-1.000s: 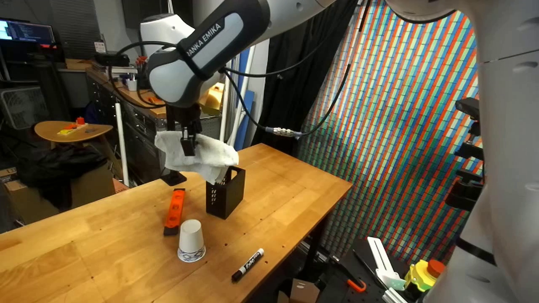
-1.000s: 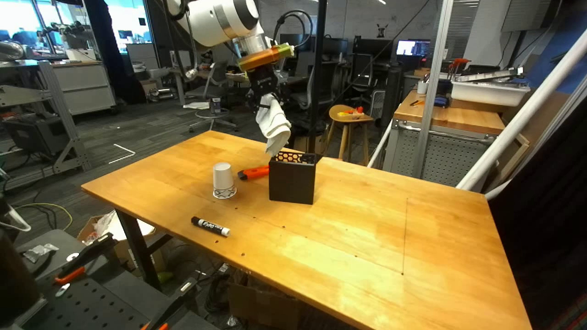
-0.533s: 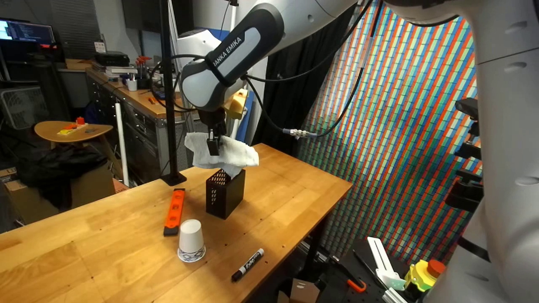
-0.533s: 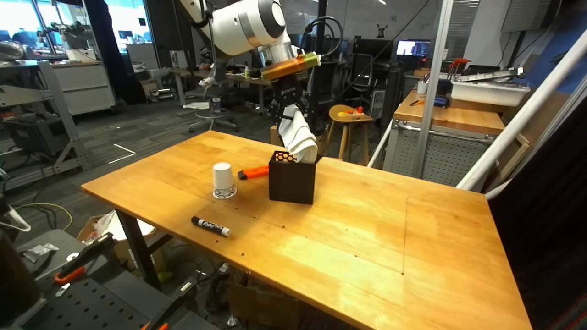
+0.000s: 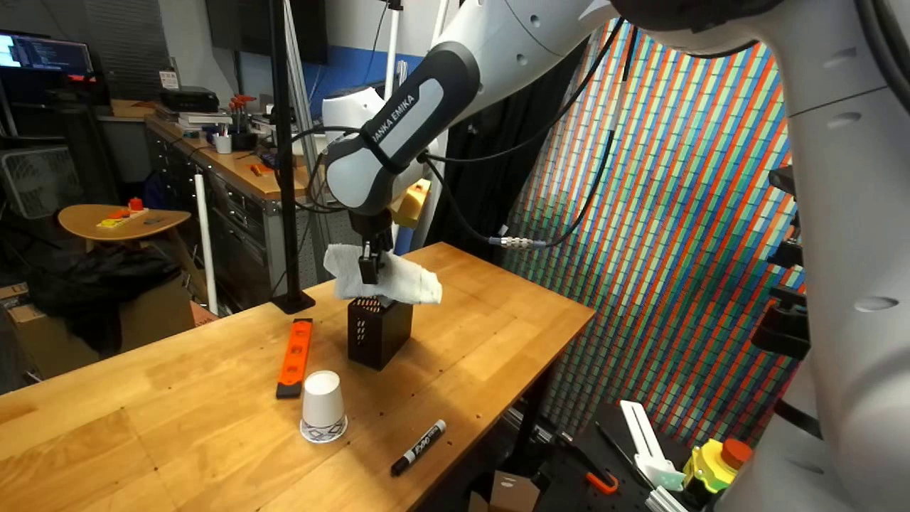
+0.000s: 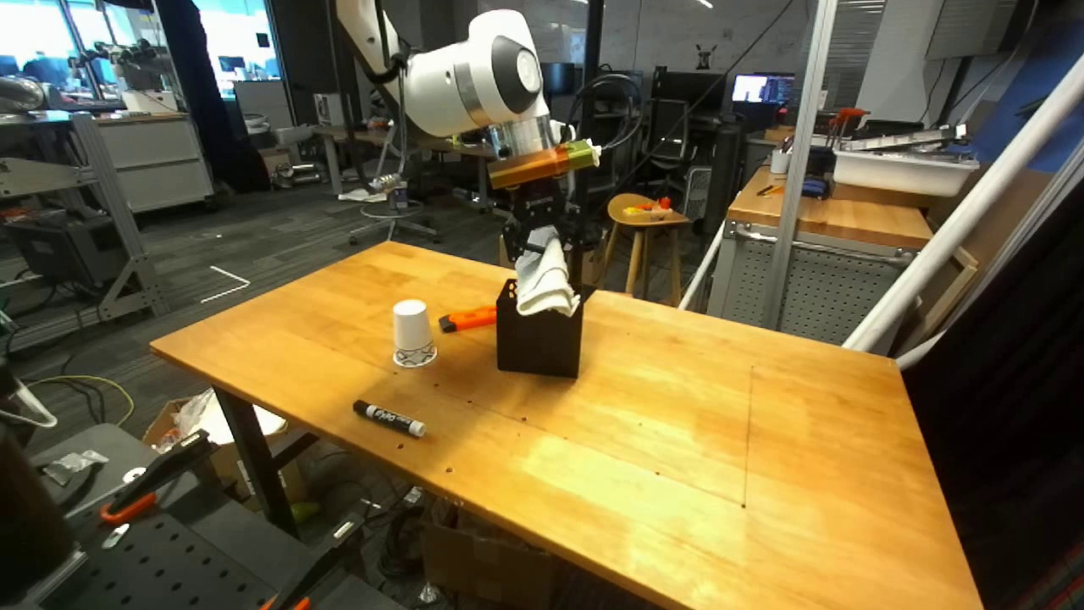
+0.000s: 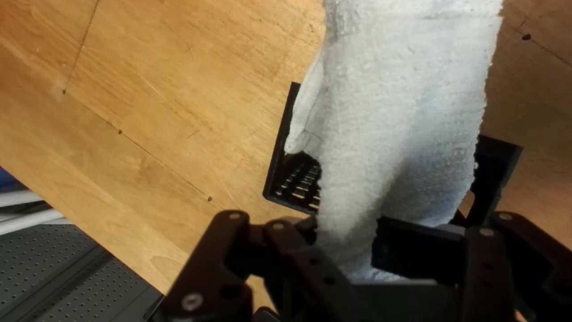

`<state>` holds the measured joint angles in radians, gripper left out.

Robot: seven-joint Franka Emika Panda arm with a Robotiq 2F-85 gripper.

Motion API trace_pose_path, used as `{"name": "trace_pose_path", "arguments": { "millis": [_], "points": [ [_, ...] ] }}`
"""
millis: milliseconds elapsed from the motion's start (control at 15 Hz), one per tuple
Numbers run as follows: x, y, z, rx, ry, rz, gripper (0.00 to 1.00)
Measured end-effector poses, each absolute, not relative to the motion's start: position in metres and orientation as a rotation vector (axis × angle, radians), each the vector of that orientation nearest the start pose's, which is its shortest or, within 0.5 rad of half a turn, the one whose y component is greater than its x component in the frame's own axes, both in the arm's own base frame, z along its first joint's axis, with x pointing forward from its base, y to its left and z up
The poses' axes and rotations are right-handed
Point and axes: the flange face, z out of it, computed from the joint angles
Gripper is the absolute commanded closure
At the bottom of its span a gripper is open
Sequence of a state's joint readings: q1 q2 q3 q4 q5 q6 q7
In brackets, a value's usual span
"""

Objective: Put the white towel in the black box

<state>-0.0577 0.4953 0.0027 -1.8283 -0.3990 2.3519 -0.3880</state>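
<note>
White strip-shaped cloth towel (image 7: 402,120) clamped near mid-length by black blocky fingers (image 7: 415,250); judged light, limp, best gripped centrally.

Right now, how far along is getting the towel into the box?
Done so far: the white towel is off the table and over the black box. In hand: the gripper pinches it, and in the wrist view it covers much of the opening. Likely left: lowering it fully inside and letting go, since it juts past the box's edge. Whether any fold dips in is unclear.
</note>
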Motion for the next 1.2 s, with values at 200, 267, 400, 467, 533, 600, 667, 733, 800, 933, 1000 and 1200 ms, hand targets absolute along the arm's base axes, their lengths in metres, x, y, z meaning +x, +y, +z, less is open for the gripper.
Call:
{"name": "trace_pose_path", "arguments": {
  "millis": [200, 267, 400, 467, 533, 600, 667, 733, 800, 933, 1000, 1200],
  "points": [
    [0.652, -0.050, 0.253, -3.256, -0.964, 0.005, 1.00],
    [0.653, -0.053, 0.247, -3.254, -0.956, -0.006, 1.00],
    [0.653, -0.057, 0.235, -3.250, -0.949, -0.011, 1.00],
    [0.652, -0.059, 0.228, -3.248, -0.945, -0.012, 1.00],
    [0.652, -0.062, 0.222, -3.247, -0.940, -0.006, 1.00],
    [0.651, -0.065, 0.217, -3.245, -0.934, 0.004, 1.00],
    [0.649, -0.067, 0.212, -3.244, -0.928, 0.013, 1.00],
    [0.648, -0.070, 0.207, -3.242, -0.920, 0.021, 1.00],
    [0.647, -0.072, 0.203, -3.238, -0.908, 0.026, 1.00],
    [0.646, -0.074, 0.197, -3.231, -0.886, 0.034, 1.00],
    [0.646, -0.075, 0.197, -3.230, -0.879, 0.031, 1.00],
    [0.646, -0.074, 0.197, -3.225, -0.876, 0.029, 1.00]
  ]
}}
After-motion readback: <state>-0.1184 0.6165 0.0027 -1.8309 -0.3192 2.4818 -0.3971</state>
